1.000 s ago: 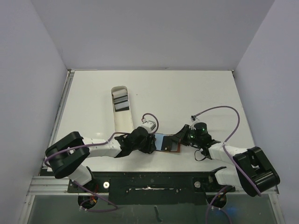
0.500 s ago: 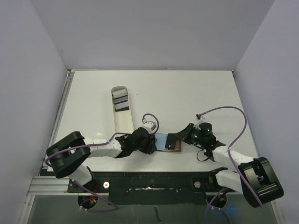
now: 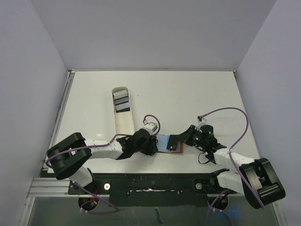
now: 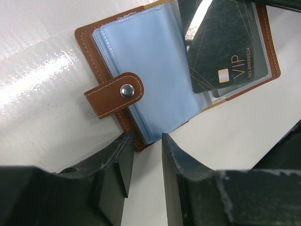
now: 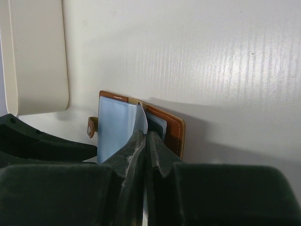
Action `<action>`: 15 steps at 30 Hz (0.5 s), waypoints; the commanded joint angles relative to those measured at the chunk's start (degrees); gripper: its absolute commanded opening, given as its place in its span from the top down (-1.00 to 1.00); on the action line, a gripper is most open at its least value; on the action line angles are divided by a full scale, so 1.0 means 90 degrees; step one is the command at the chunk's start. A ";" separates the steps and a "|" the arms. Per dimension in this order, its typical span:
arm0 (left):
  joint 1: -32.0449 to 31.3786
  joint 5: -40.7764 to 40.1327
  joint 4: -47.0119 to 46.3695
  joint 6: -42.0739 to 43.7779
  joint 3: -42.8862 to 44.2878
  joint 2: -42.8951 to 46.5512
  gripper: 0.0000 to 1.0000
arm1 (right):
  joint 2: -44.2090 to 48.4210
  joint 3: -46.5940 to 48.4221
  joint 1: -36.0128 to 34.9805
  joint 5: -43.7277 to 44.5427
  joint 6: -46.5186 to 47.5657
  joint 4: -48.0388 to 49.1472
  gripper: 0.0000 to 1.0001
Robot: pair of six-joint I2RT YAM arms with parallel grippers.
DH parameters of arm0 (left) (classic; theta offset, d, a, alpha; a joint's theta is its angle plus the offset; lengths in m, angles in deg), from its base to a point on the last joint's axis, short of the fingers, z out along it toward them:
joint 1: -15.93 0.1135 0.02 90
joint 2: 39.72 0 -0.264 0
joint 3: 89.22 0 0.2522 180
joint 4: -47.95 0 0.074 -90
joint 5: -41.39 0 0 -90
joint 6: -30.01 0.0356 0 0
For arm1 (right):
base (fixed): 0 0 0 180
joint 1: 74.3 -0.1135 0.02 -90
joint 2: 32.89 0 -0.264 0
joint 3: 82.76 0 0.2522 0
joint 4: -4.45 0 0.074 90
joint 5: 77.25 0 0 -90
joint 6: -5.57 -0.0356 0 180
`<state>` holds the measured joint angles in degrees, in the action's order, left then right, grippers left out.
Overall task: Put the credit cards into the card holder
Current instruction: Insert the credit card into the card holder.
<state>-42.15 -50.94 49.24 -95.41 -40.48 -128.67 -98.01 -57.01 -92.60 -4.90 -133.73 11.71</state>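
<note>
A small brown leather card holder lies open and flat on the white tabletop near its front edge, between the two arms. Its pale blue-grey plastic sleeves face up, and its brown closure tab with a metal snap is folded across them. The right pincer is clenched on a black credit card marked "VIP" in pale lettering. It holds the card at a slant over the right half of the holder, with the card's lower edge down among the sleeves. From the right wrist the card shows only as a thin pale sliver pinched between the two dark fingers. The left pincer is at the holder's left edge with its jaws standing apart and bare tabletop showing in the gap. Its fingertips reach the brown border below the tab, though it cannot be told whether they press on the leather. Farther back and to the left, well apart from the holder, lies a long white oval tray. In its far end are more dark credit cards with pale bands.
</note>
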 commanded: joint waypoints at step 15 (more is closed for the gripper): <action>-0.0093 0.0063 0.0067 -0.0061 0.0043 -0.0250 0.42 | 0.0001 -0.0268 -0.0530 0.0781 0.0675 0.1030 1.00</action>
<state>-42.26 -50.94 48.61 -95.74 -40.48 -129.02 -97.23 -59.48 -95.25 -1.27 -130.17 16.45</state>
